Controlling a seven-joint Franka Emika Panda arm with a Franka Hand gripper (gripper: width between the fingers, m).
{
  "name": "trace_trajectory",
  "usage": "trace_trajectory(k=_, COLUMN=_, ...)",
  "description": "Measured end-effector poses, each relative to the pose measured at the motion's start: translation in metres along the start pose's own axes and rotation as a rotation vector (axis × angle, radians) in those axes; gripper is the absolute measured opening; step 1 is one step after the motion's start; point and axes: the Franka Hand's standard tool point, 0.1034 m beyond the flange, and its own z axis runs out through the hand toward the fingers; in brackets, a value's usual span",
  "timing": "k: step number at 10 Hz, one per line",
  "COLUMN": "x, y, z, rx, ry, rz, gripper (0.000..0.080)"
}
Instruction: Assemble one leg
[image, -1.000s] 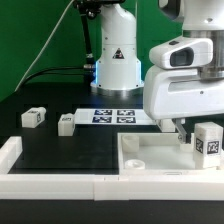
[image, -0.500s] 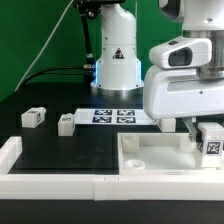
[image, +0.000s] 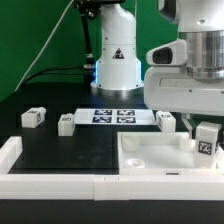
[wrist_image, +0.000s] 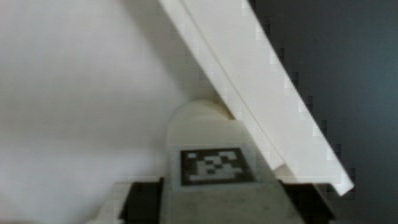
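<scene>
My gripper (image: 204, 127) is shut on a leg (image: 207, 140), a small white block with a black-and-white tag, held upright over the right corner of the large white tray-like part (image: 150, 160). In the wrist view the leg (wrist_image: 215, 150) stands between my dark fingers (wrist_image: 143, 200), its far end against the tray's inner floor beside the raised rim (wrist_image: 240, 70). Three more legs lie on the table: two at the exterior view's left (image: 33, 117) (image: 67, 123) and one behind the tray (image: 165, 121).
The marker board (image: 112, 117) lies in front of the robot base. Long white border bars run along the front (image: 60, 186) and the exterior view's left (image: 8, 150).
The arm's wrist housing has stayed at about the same height and place. The held leg stays at the tray's right corner, moved only slightly.
</scene>
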Motion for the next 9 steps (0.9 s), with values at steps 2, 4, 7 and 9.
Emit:
trace_trajectory(k=2, x=-0.0004, y=-0.001, z=0.0011, rx=0.017, ry=0.009, rz=0.248, gripper=0.0294)
trace_trajectory(k=4, x=-0.0015, y=-0.0038, z=0.0018, rx=0.031, ry=0.023, rz=0.462, gripper=0.0294)
trace_trajectory(k=7, x=-0.0024, y=-0.0048, z=0.0017, rx=0.036, ry=0.019, rz=0.572, gripper=0.0299)
trace_trajectory(k=9, x=-0.005, y=-0.0068, z=0.0009, rx=0.016, ry=0.006, rz=0.455, gripper=0.0507)
